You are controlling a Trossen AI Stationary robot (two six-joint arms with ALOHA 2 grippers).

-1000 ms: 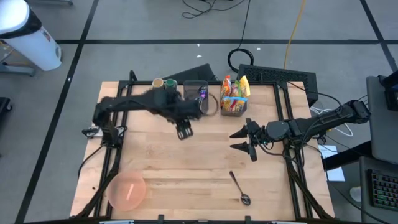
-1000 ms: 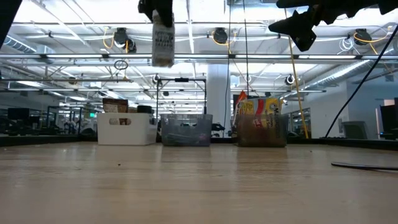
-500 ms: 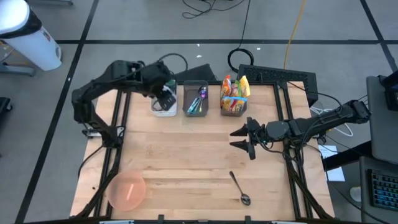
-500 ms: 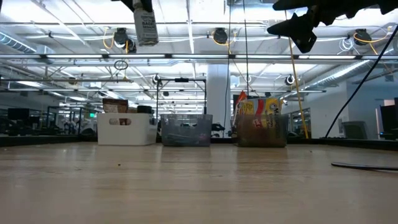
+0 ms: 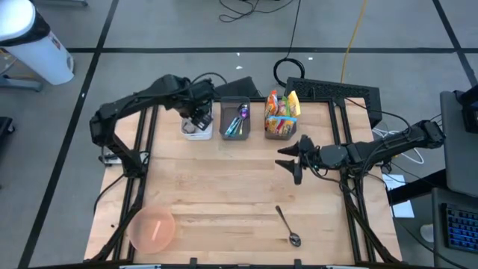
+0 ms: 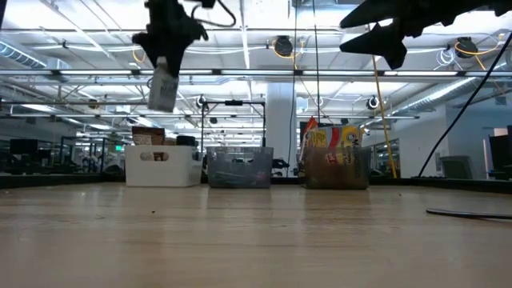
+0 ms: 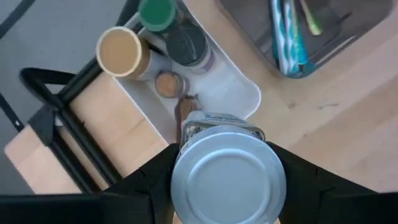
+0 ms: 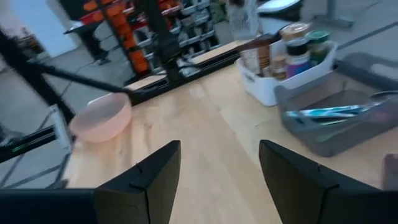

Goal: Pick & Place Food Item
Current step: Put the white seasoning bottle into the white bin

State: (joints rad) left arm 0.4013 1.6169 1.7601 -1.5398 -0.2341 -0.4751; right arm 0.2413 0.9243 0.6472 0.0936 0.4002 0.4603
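From above, the left gripper [image 5: 199, 119] is hanging over the white bin [image 5: 196, 133] at the table's back, while the right gripper [image 5: 292, 159] is waiting with its fingers spread and nothing in them. From table height, the left gripper is squeezing a shaker jar [image 6: 163, 83] high above the white bin. Through the left wrist camera, the jar's silver lid [image 7: 226, 182] is sitting between the dark fingers, right over the bin.

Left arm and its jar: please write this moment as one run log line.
left tool: shut on jar | position: above white bin | right tool: open, waiting mid-table | pink bowl: front left corner
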